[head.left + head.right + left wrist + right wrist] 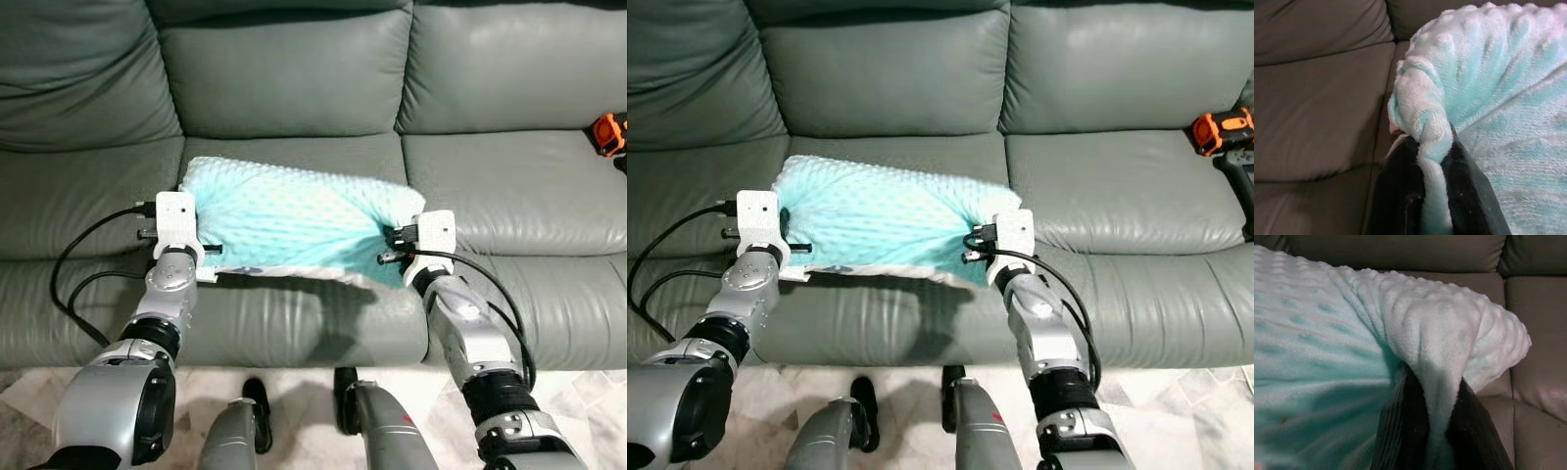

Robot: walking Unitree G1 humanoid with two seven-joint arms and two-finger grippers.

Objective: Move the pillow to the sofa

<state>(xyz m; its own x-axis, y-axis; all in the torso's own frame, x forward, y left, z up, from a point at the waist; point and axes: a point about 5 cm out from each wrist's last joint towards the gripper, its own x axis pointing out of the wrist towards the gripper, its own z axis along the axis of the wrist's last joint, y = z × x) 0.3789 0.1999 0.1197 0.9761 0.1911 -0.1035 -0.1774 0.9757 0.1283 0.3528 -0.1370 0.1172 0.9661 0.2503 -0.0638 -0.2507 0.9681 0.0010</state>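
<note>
Pillow (289, 220) held over middle sofa (509, 186) seat; left gripper (1432, 196) pinches its left edge, right gripper (1437, 431) its right edge.

no text, label, brand, number or sign can be read anywhere in these views.
</note>
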